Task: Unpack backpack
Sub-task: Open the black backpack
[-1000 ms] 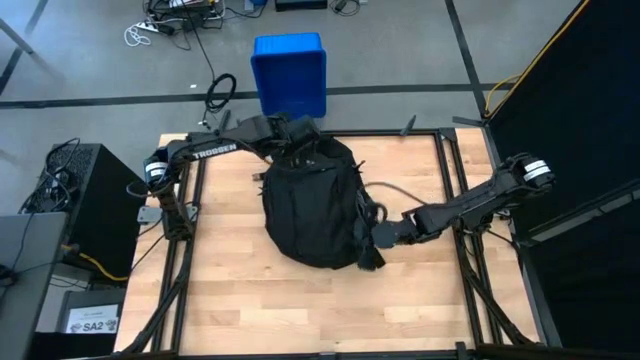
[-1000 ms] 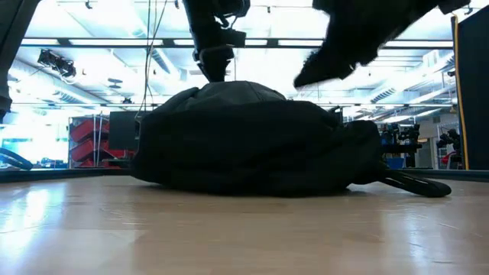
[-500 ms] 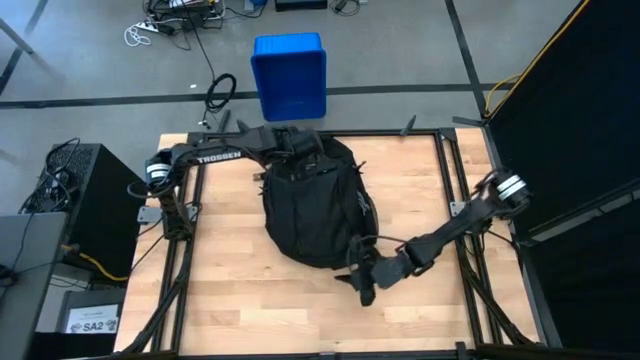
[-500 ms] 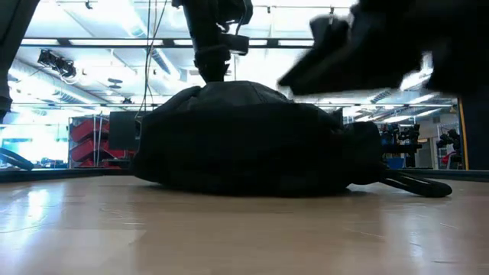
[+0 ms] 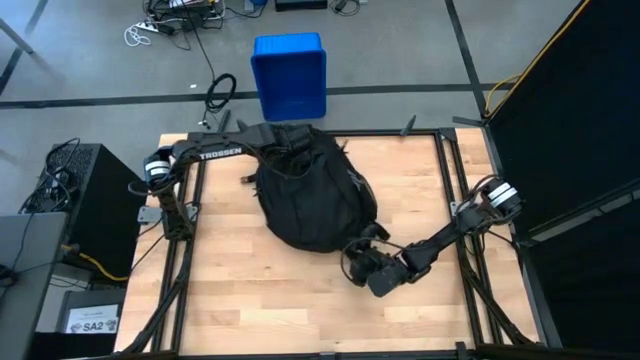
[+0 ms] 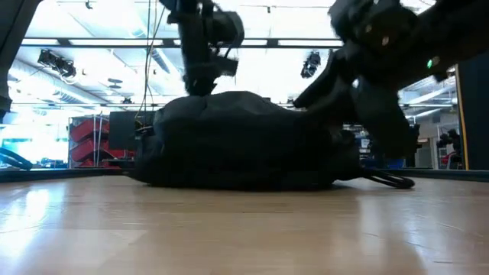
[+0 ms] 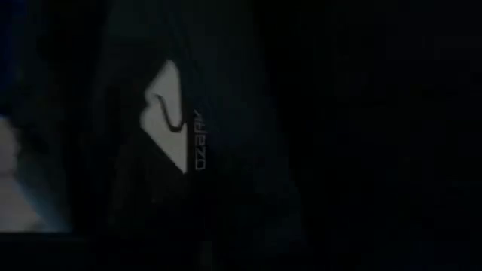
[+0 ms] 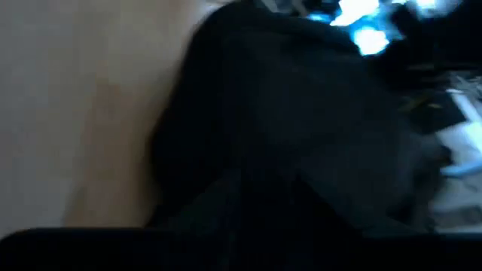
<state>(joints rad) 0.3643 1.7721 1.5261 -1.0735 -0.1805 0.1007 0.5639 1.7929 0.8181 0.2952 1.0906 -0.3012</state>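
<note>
The black backpack point(image 5: 305, 195) lies flat in the middle of the wooden table point(image 5: 230, 290), seen as a low dark mound point(image 6: 244, 141) in the low view. My left gripper point(image 5: 290, 148) is down at its far end, and the left wrist view is filled with dark fabric bearing a white logo point(image 7: 169, 113). My right gripper point(image 5: 355, 262) sits low by the backpack's near right corner, beside a black strap point(image 5: 368, 232), pointing at the bag. I cannot tell whether either gripper touches the backpack.
A blue plastic bin point(image 5: 289, 75) stands on the floor beyond the table's far edge. Bare wood lies along the near edge and at the left point(image 5: 215, 230). A thin strap end point(image 6: 386, 180) trails on the table to the bag's right.
My right gripper has swung from the backpack's right side toward the table's near edge, sunk low and rolled over. My left gripper has come down onto the backpack's far end. The backpack has shifted a little toward the far left, and its strap has trailed after it.
</note>
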